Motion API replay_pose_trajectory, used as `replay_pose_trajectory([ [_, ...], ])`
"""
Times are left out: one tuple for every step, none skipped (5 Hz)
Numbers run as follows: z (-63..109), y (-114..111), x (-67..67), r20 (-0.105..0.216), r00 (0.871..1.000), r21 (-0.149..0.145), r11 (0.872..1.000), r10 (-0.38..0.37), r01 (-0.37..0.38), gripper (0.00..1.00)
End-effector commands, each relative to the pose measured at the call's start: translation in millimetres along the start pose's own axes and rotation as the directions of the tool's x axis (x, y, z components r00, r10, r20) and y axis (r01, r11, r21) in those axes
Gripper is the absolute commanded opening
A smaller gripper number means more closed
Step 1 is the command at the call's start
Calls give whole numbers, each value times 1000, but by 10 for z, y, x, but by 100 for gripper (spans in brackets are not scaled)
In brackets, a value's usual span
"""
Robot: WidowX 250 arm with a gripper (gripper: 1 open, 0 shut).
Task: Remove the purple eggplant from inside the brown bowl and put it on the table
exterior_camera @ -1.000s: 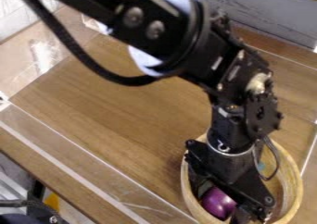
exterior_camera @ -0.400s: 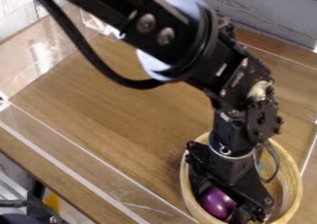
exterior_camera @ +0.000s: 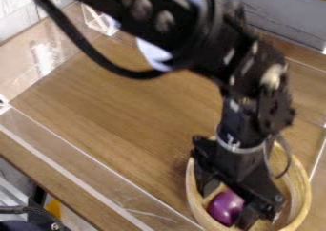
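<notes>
The brown bowl (exterior_camera: 300, 199) sits on the table (exterior_camera: 114, 130) at the bottom right, partly cut off by the frame edge. The purple eggplant (exterior_camera: 226, 209) lies inside it near the front rim. My gripper (exterior_camera: 238, 198) points straight down into the bowl, right over the eggplant. Its black fingers (exterior_camera: 204, 178) stand wide apart on either side of the eggplant, so it is open. Whether the fingers touch the eggplant I cannot tell. The arm hides much of the bowl's inside.
Clear acrylic walls (exterior_camera: 57, 163) edge the table at the left and front. The black arm (exterior_camera: 192, 39) reaches in from the top left across the back of the table. Bare wood lies left of the bowl.
The arm's upper links have shifted slightly and are now blurred. The gripper stays down in the bowl, still open, and the eggplant lies where it was.
</notes>
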State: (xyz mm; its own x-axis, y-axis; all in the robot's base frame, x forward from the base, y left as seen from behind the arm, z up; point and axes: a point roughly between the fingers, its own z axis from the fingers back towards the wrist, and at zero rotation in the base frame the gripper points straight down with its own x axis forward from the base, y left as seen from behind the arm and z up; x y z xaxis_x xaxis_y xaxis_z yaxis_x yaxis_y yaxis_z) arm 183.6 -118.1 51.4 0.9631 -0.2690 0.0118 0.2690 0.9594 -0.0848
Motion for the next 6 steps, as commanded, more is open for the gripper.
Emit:
replay_pose_trajectory([
  [87, 105, 77, 63, 998, -11, 1000, 30, -29, 100],
  [85, 223, 69, 70, 996, -15, 999, 51, -50, 100],
  [75, 257, 74, 72, 997, -18, 1000, 14, -13, 100],
  [83, 275, 56, 67, 998, -20, 999, -24, 25, 100],
  [104, 167, 53, 58, 995, -21, 997, -77, 79, 100],
  [121, 51, 52, 52, 990, -22, 991, -131, 132, 100],
])
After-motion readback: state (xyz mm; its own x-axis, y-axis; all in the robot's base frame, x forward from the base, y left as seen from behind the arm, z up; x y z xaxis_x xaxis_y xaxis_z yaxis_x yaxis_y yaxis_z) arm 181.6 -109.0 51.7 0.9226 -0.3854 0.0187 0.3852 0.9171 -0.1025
